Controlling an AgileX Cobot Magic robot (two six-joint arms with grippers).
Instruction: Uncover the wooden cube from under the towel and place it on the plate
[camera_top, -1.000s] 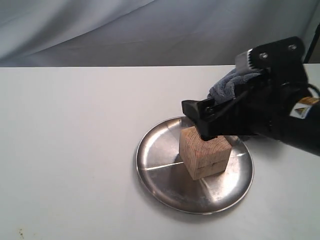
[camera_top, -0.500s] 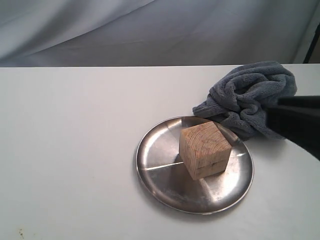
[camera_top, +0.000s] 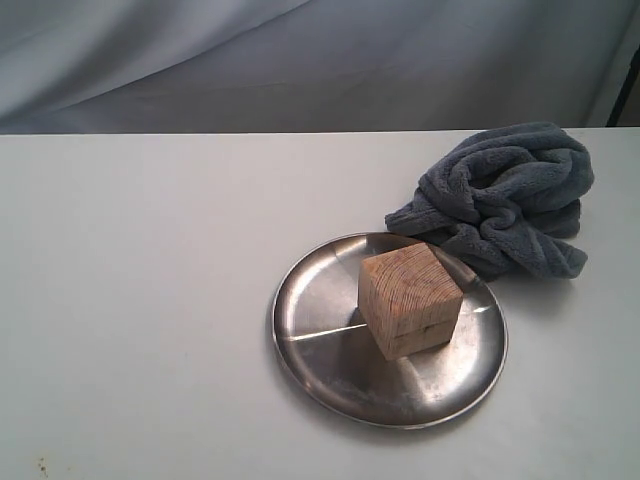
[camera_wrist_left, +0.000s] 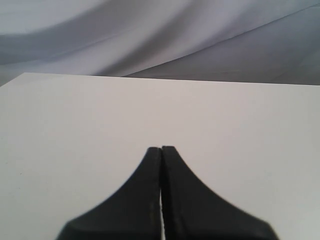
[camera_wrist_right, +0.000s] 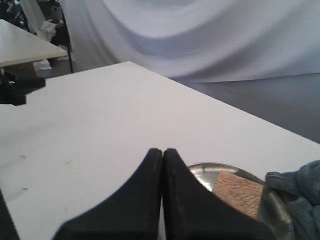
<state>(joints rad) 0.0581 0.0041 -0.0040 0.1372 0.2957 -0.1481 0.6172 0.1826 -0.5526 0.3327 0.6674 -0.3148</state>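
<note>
Your cube (camera_top: 410, 300) sits upright on the plate (camera_top: 320, 350), resting near its middle. The towel (camera_top: 505, 195) lies bunched on the surface (camera_top: 150, 300) just beside the plate's far right rim, off the cube. Your right end effector (camera_wrist_right: 162, 155) is pinched together and empty, and the cube lies well away from its tips, lower and off to the right, though that arm is the nearer one. The left end effector (camera_wrist_left: 161, 150) is also closed on nothing and faces only bare surface. The cube has no long axis to align with, and the task looks complete to me.
</note>
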